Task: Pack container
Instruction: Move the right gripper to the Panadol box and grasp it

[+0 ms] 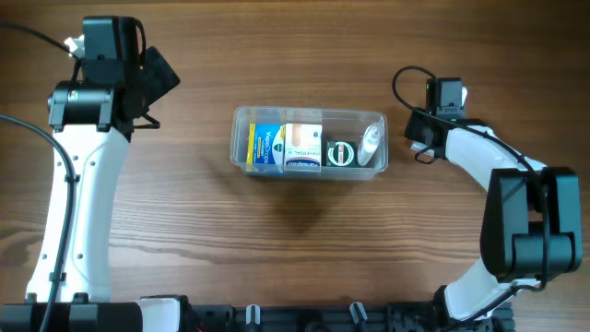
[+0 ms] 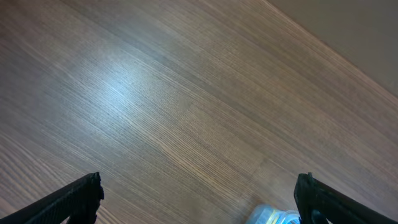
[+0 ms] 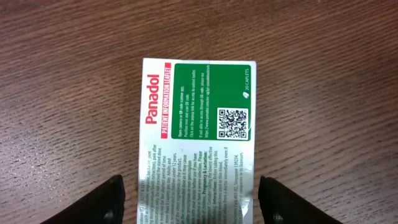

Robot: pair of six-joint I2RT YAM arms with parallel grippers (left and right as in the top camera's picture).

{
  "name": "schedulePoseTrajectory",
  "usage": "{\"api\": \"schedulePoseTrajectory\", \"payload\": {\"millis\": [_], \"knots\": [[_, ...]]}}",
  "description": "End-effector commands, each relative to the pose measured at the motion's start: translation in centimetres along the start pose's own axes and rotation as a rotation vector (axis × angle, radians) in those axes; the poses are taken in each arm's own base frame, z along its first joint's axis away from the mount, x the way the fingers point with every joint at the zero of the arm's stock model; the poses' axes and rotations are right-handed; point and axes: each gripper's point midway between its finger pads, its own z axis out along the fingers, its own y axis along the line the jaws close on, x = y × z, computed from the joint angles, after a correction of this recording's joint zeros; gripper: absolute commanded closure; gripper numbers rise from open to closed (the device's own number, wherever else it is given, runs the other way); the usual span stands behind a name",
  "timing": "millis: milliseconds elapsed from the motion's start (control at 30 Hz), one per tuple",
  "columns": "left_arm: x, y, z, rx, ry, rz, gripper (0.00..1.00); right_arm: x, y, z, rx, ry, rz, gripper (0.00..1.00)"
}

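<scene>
The clear plastic container point(image 1: 241, 159) sits mid-table and holds a blue and yellow box point(image 1: 266, 146), a white and orange box point(image 1: 302, 148), a green round tin point(image 1: 342, 153) and a small clear bottle point(image 1: 371, 146). One of its corners shows at the bottom of the left wrist view point(image 2: 273, 216). My left gripper point(image 1: 159, 76) is open and empty at the far left, well away from the container. My right gripper point(image 1: 422, 131) is open to the right of the container. In the right wrist view a white and green Panadol box point(image 3: 199, 118) lies flat on the table between the spread fingers point(image 3: 194, 196), untouched.
The wooden table point(image 1: 304, 249) runs under everything. Black cables point(image 1: 406, 83) loop near the right wrist. The table's far edge shows at the top right of the left wrist view point(image 2: 348, 43).
</scene>
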Motion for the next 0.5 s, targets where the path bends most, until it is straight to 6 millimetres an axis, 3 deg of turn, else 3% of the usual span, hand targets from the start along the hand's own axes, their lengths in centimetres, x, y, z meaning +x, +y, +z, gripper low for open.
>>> {"api": "schedulePoseTrajectory", "payload": {"millis": [0, 300, 467], "knots": [[-0.42, 0.3, 0.05, -0.015, -0.013, -0.004, 0.0, 1.62, -0.19, 0.89, 0.006, 0.05, 0.002, 0.31], [-0.42, 0.3, 0.05, -0.015, -0.013, -0.004, 0.0, 1.85, -0.33, 1.05, 0.008, 0.047, 0.031, 0.3], [-0.42, 0.3, 0.05, -0.015, -0.013, -0.004, 0.0, 2.27, -0.43, 1.02, 0.012, 0.064, 0.044, 0.39]]}}
